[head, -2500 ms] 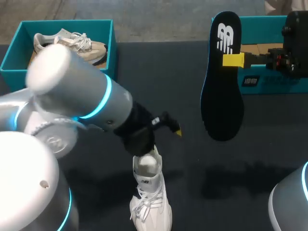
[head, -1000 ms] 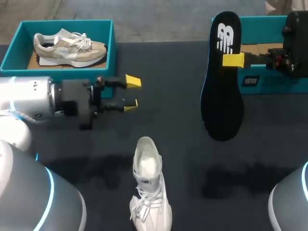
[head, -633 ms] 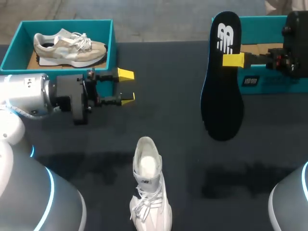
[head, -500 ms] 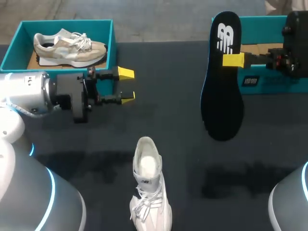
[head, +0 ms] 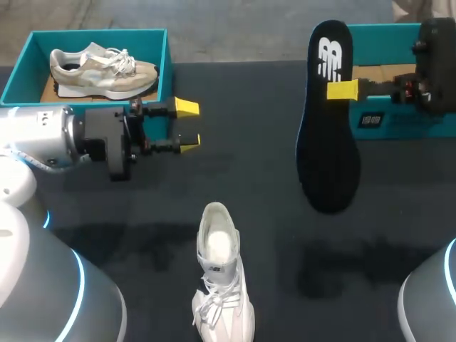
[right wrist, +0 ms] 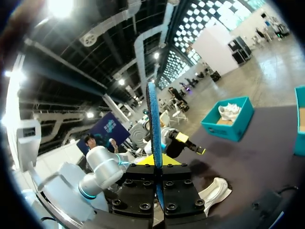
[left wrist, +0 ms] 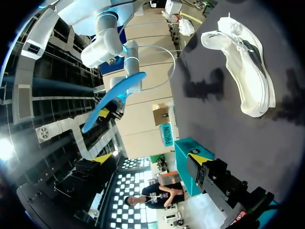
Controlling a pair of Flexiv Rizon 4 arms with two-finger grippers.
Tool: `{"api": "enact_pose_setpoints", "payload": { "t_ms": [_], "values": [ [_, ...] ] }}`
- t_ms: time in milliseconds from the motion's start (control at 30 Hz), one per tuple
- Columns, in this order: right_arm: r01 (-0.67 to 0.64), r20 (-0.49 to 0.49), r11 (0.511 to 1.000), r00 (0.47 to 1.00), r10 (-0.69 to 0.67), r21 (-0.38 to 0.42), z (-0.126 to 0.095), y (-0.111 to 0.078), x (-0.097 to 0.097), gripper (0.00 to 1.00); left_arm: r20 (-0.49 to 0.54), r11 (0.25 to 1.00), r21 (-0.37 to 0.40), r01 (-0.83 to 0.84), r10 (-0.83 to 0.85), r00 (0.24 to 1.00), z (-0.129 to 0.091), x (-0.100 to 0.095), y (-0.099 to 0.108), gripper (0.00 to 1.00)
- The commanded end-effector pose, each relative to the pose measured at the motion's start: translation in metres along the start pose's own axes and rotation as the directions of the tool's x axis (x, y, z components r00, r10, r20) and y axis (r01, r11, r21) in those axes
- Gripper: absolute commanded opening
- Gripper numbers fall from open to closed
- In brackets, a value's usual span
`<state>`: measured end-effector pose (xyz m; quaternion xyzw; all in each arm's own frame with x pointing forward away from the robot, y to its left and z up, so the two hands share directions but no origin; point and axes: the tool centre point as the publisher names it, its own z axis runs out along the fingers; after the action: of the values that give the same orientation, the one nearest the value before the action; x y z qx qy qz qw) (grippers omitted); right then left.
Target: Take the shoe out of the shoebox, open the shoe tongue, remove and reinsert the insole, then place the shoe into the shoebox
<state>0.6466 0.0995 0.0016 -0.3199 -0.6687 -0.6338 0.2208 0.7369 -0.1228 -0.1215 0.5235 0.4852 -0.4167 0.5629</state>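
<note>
A white shoe [head: 221, 285] stands on the dark table near its front edge, heel towards the back, tongue pulled open. My right gripper [head: 342, 90] is shut on a black insole [head: 328, 142] with a blue underside, which hangs above the table in front of the right teal shoebox [head: 399, 78]. In the right wrist view the insole [right wrist: 153, 138] shows edge-on, clamped in the gripper [right wrist: 159, 164]. My left gripper [head: 187, 126] stands open and empty, level, behind and left of the shoe. The left wrist view has the shoe [left wrist: 243, 71] beside its open gripper [left wrist: 151, 157].
A second teal shoebox [head: 21, 78] at the back left holds a beige shoe [head: 103, 68]. My left arm lies just in front of that box. Bare dark table stretches between the white shoe and the hanging insole.
My left arm has pulled away from the white shoe to the back left, with its gripper open. The right gripper and insole have barely moved.
</note>
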Motion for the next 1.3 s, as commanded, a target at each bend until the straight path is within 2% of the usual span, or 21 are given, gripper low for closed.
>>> {"api": "enact_pose_setpoints", "payload": {
  "t_ms": [33,133,367,500,1300],
  "values": [
    [-0.054,-0.014,0.995,0.998,0.055,0.082,0.020,0.027,-0.022,0.00,0.019,1.000,0.015,-0.027,0.026,0.999,-0.003,0.001,0.005,1.00],
    [-0.077,-0.025,0.992,0.996,0.080,0.095,0.027,0.033,-0.033,0.00,0.027,0.999,0.019,-0.051,0.050,0.998,-0.005,-0.001,0.007,1.00],
    [-0.161,-0.114,0.984,0.979,0.168,0.070,0.046,0.044,-0.070,0.00,0.045,0.997,0.029,-0.077,0.075,0.996,-0.002,-0.007,0.012,1.00],
    [-0.208,-0.087,0.973,0.972,0.217,0.102,0.059,0.049,-0.087,0.00,0.061,0.996,0.040,-0.086,0.083,0.995,-0.001,-0.011,0.014,1.00],
    [-0.208,-0.087,0.973,0.972,0.217,0.102,0.059,0.049,-0.087,0.00,0.076,0.996,0.044,-0.080,0.077,0.994,0.001,-0.013,0.016,1.00]
  ]
}}
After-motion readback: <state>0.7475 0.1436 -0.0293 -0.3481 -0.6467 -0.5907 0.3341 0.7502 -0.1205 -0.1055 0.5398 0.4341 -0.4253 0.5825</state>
